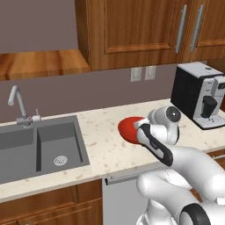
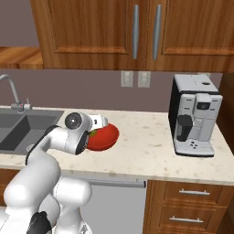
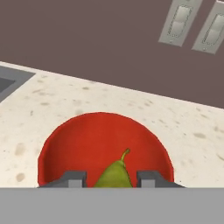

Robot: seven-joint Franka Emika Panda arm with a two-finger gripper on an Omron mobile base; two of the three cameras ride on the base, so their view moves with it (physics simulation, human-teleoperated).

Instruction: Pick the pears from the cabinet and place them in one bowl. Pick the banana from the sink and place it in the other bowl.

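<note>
Between the end effector [image 3: 112,178] fingers — a green pear [image 3: 115,174], over the red bowl [image 3: 87,144].

A black-and-silver coffee machine [image 2: 194,119] stands on the speckled countertop [image 2: 146,151] at three o'clock. Two wall outlets [image 2: 135,79] sit at twelve o'clock on the backsplash [image 1: 88,92].

Bowl [image 3: 87,144] on counter [image 1: 105,145], between sink [image 1: 39,147] at left and coffee machine [image 2: 194,114] at right. Pear [image 3: 114,175] over bowl, between fingertips [image 3: 73,178]. Faucet [image 1: 17,105] behind sink. Wall outlets [image 2: 135,78] behind bowl, cabinet [image 1: 145,30] above.
</note>
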